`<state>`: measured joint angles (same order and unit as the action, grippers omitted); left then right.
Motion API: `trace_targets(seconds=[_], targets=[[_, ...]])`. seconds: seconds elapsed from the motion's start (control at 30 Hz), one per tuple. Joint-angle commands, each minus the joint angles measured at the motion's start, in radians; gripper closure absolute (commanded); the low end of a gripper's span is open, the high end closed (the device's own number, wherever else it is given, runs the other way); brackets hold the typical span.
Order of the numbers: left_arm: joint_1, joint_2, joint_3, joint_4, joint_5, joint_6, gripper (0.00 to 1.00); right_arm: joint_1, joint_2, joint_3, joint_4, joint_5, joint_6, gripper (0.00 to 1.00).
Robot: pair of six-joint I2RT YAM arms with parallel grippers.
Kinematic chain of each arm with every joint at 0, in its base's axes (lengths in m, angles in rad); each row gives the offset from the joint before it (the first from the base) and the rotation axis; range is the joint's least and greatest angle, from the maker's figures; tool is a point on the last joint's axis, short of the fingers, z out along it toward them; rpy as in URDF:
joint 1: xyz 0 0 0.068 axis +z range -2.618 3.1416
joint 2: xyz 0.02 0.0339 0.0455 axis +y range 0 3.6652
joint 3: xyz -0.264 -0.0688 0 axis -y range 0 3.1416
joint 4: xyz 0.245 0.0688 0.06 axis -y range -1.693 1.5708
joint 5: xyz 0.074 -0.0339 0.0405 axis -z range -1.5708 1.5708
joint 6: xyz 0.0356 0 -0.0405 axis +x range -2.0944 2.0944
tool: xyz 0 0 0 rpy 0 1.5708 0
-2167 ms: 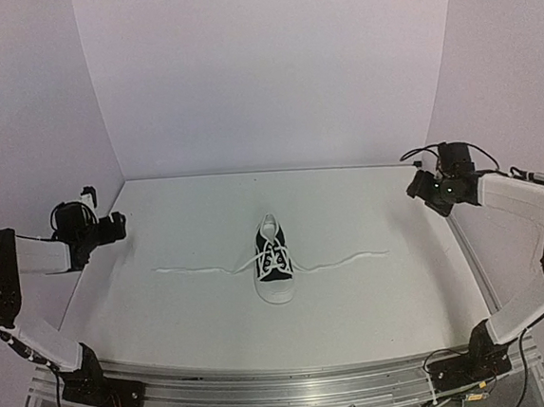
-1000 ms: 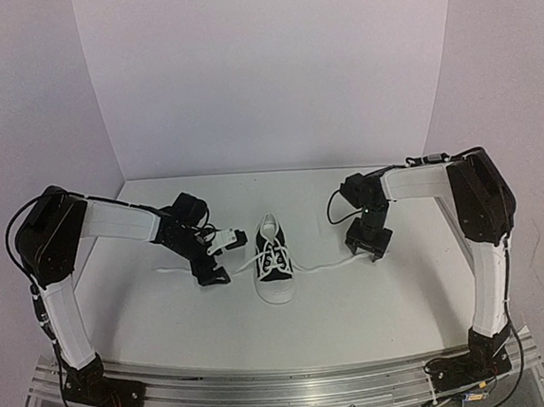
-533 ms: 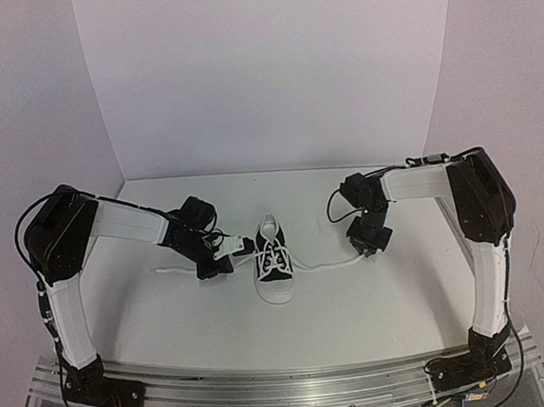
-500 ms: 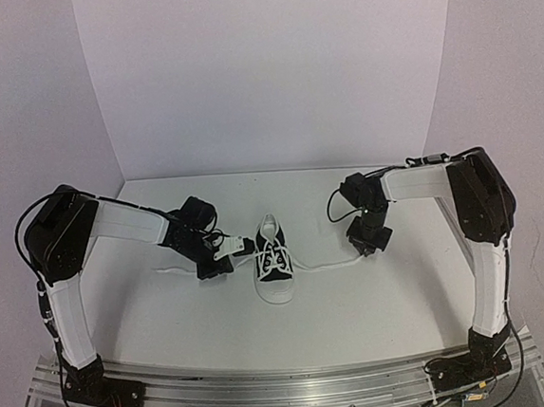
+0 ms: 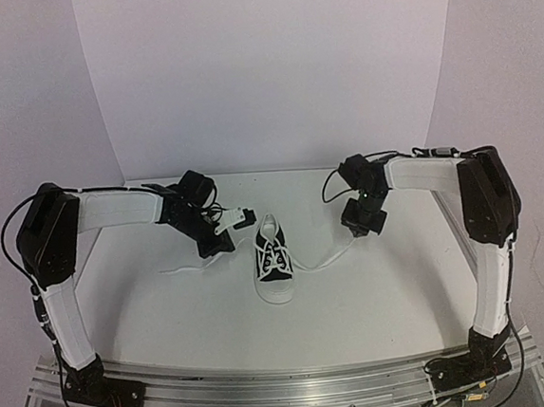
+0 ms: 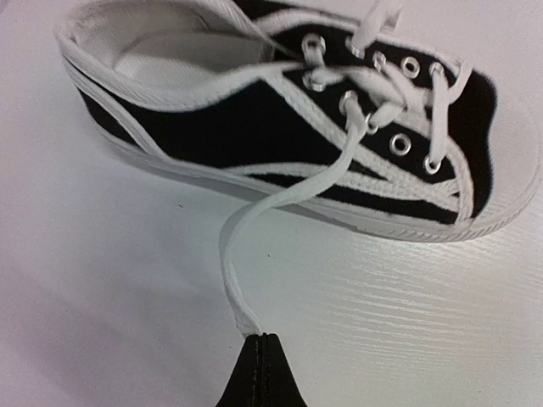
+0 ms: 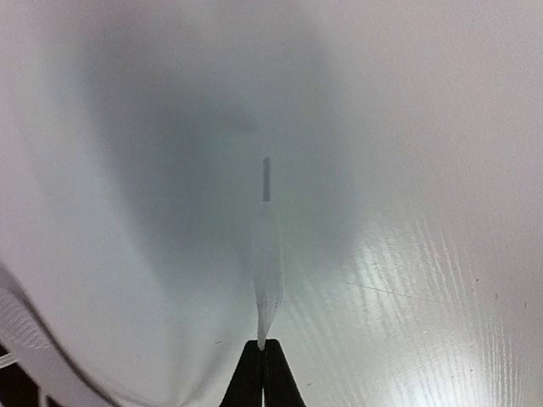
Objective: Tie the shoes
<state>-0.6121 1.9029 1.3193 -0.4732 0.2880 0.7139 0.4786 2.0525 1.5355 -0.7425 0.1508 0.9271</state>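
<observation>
A small black sneaker (image 5: pixel 274 260) with a white toe cap stands mid-table, toe toward the arms; the left wrist view shows the sneaker (image 6: pixel 254 127) from the side. My left gripper (image 5: pixel 217 249) hangs just left of it, shut on the left lace (image 6: pixel 280 191), which runs slack from an eyelet to the fingertips (image 6: pixel 263 341). The lace's tail (image 5: pixel 178 267) lies on the table. My right gripper (image 5: pixel 358 226) is right of the shoe, shut on the right lace (image 5: pixel 329 256) near its end. That lace (image 7: pixel 267 271) sticks out past the closed tips (image 7: pixel 263 343), its aglet (image 7: pixel 266 178) hanging free.
The white table (image 5: pixel 376 299) is walled by white panels behind and at both sides. The arms' bases sit on a metal rail (image 5: pixel 288 388) at the near edge. A sliver of the shoe's sole (image 7: pixel 17 335) shows at the bottom left of the right wrist view.
Both grippers came down beside the shoe, shut on the laces, and have now risen toward the back, lifting the laces off the table.
</observation>
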Motion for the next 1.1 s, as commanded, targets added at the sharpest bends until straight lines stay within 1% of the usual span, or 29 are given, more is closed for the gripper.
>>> trace_targets(seconds=[0.0, 0.13, 0.27, 0.37, 0.47, 0.57, 0.7, 0.83, 1.07], targets=[[-0.012, -0.126, 0.066, -0.096, 0.062, -0.056, 1.0, 0.015, -0.146, 0.159, 0.116, -0.076, -0.112, 1.0], [-0.046, -0.175, 0.051, -0.072, 0.065, -0.056, 1.0, 0.07, -0.137, 0.272, 0.259, -0.206, -0.164, 1.0], [-0.058, -0.193, 0.068, -0.062, 0.1, -0.128, 1.0, 0.14, -0.047, 0.383, 0.337, -0.359, -0.183, 1.0], [-0.07, -0.21, 0.059, -0.046, 0.103, -0.144, 1.0, 0.165, 0.006, 0.415, 0.419, -0.462, -0.149, 1.0], [-0.077, -0.242, 0.004, -0.001, 0.093, -0.134, 1.0, 0.182, 0.062, 0.442, 0.511, -0.58, -0.077, 1.0], [-0.077, -0.274, -0.036, 0.014, 0.07, -0.126, 1.0, 0.225, 0.122, 0.492, 0.516, -0.623, -0.061, 1.0], [-0.077, -0.319, -0.093, 0.055, 0.028, -0.119, 1.0, 0.257, 0.194, 0.491, 0.52, -0.653, -0.014, 1.0], [-0.077, -0.357, -0.158, 0.081, 0.015, -0.122, 1.0, 0.279, 0.251, 0.495, 0.523, -0.67, 0.002, 1.0], [-0.077, -0.365, -0.185, 0.101, -0.004, -0.103, 1.0, 0.318, 0.351, 0.459, 0.521, -0.709, 0.036, 1.0]])
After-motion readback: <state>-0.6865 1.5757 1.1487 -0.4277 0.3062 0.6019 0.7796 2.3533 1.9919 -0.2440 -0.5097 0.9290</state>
